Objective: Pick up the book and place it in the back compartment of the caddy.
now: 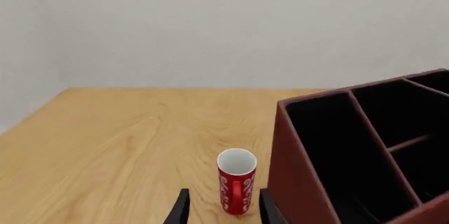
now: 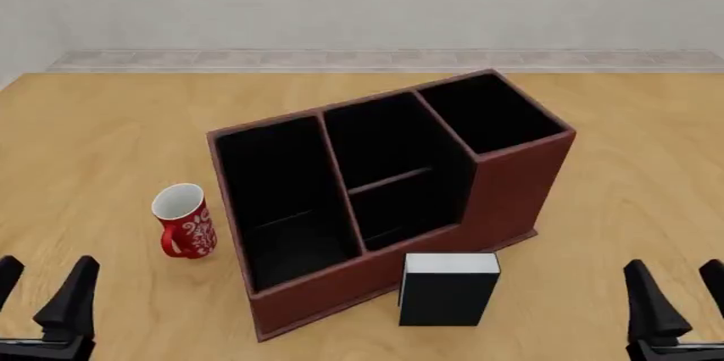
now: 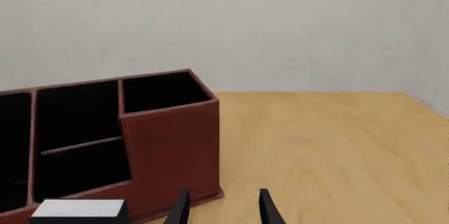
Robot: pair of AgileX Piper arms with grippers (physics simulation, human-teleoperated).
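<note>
The book (image 2: 448, 290), black-covered with white page edges on top, stands upright on the table just in front of the caddy's (image 2: 515, 183) near wall; its top corner shows as the book (image 3: 79, 211). The caddy is a reddish-brown box with black lining. Its middle section is split by a thin crossbar, and the front compartment (image 2: 398, 211) is the low-walled pocket directly behind the book. My left gripper (image 2: 47, 266) is open at the near left, away from everything. My right gripper (image 2: 673, 268) is open at the near right, to the right of the book.
A red-and-white patterned mug (image 2: 185, 221) stands upright left of the caddy; in the left wrist view the mug (image 1: 236, 181) lies straight ahead between my open fingers (image 1: 181, 207), beside the caddy wall (image 1: 298, 182). Bare wooden table (image 2: 102, 141) surrounds the caddy.
</note>
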